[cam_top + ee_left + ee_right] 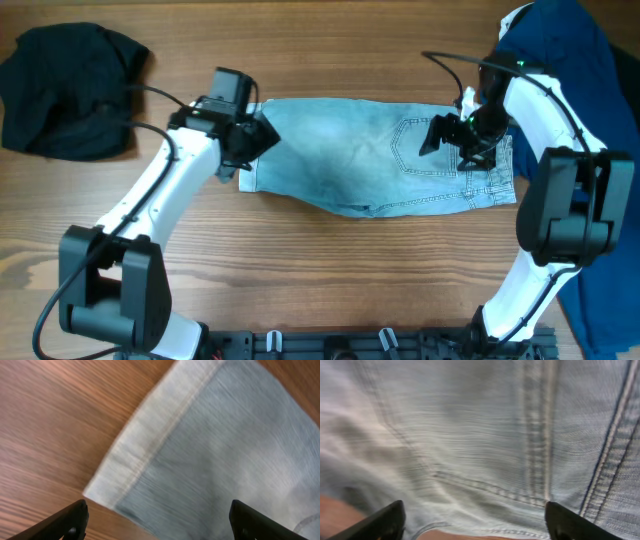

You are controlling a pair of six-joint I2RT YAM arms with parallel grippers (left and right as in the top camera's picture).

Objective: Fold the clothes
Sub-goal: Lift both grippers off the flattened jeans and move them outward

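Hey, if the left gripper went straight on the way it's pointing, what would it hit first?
Probably the shorts, near their hem: the left gripper points down at it with open fingers. How far above the cloth it is, I can't tell.

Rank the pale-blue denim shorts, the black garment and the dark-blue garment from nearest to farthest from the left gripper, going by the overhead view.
1. The pale-blue denim shorts, directly under the left gripper at their hem end.
2. The black garment, crumpled in the view's top-left corner.
3. The dark-blue garment, along the far right side.
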